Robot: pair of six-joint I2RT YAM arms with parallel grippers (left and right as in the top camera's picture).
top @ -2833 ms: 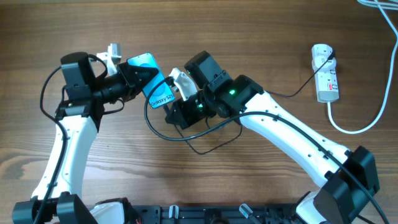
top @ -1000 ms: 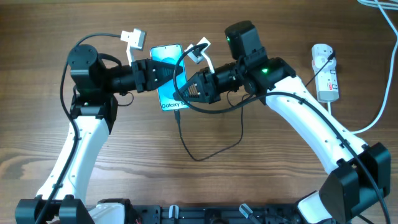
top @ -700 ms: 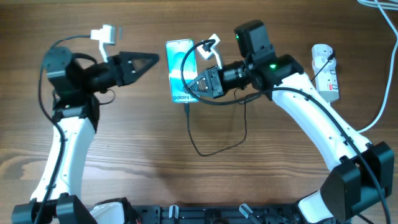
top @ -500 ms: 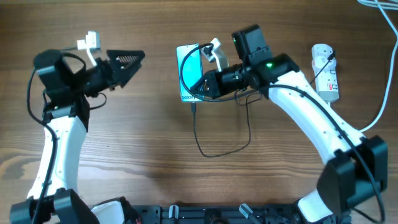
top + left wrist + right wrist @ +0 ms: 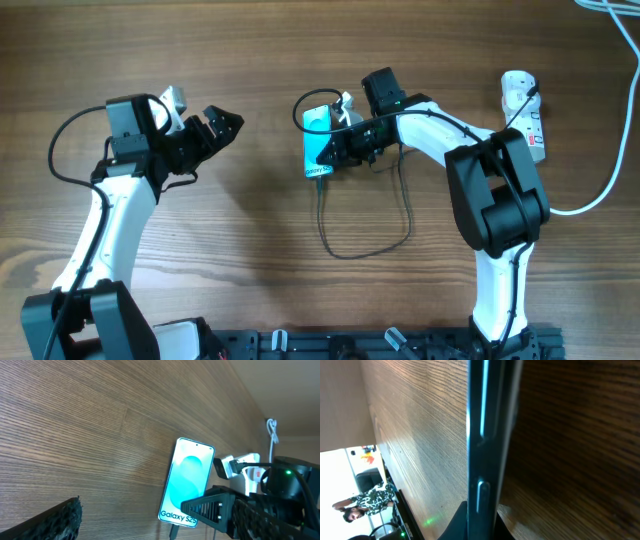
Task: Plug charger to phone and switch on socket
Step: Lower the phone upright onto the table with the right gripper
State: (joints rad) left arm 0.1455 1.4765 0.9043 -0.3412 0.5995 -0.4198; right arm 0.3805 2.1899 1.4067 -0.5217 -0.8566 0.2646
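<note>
From above, the phone (image 5: pixel 316 123) sits near the middle of the counter (image 5: pixel 230 270), its turquoise screen showing narrow, as if tipped up on one long edge. The right gripper (image 5: pixel 329 150) reaches in from the right with its jaws clenched on the phone. The black charger cable (image 5: pixel 345 252) meets the phone's lower end, loops down over the wood and climbs back up under the right arm. The white socket (image 5: pixel 525 120) lies well apart at the far right, a black plug in its upper end. The left gripper (image 5: pixel 220 128) hangs well to the left of the phone, jaws released and holding nothing.

From the left wrist, the phone (image 5: pixel 186 482) shows its full screen, a paler oval and "Galaxy S25" at the near end. The right gripper (image 5: pixel 212 507) touches its lower right edge. One left fingertip (image 5: pixel 52 522) shows at the bottom corner, with nothing against it.

From the right wrist, the phone (image 5: pixel 482 435) is seen edge-on, side buttons visible, with the wood of the counter (image 5: pixel 415 435) beside it.
</note>
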